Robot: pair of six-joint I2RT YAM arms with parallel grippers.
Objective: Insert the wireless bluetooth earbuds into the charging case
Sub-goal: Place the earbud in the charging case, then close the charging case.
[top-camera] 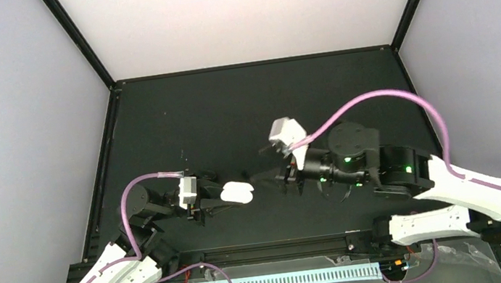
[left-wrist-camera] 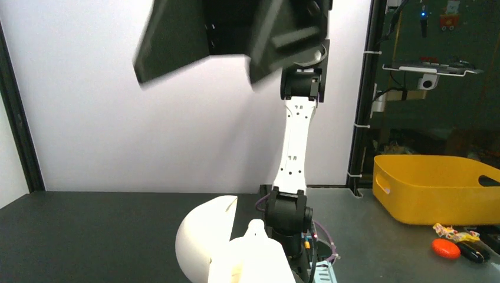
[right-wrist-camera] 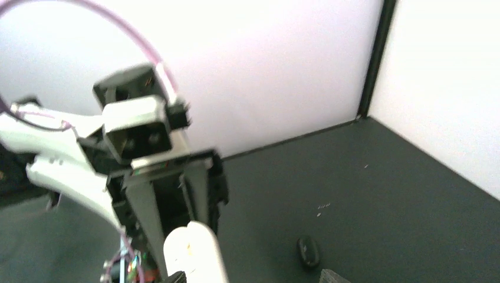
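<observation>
One white case (top-camera: 238, 192), one black earbud (right-wrist-camera: 308, 250)

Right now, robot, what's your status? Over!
Left gripper shut on the white charging case, lid open. Right gripper open, empty, hovering near it. One black earbud lying on the table, not in yet. Nothing seen in the way.

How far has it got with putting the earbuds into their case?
Early, it seems. Done: the left gripper holds the white case, lid open. In hand: the right gripper hovers nearby, jaws apart, apparently empty. Left: a black earbud lies on the table; whether any bud sits inside cannot be seen.
</observation>
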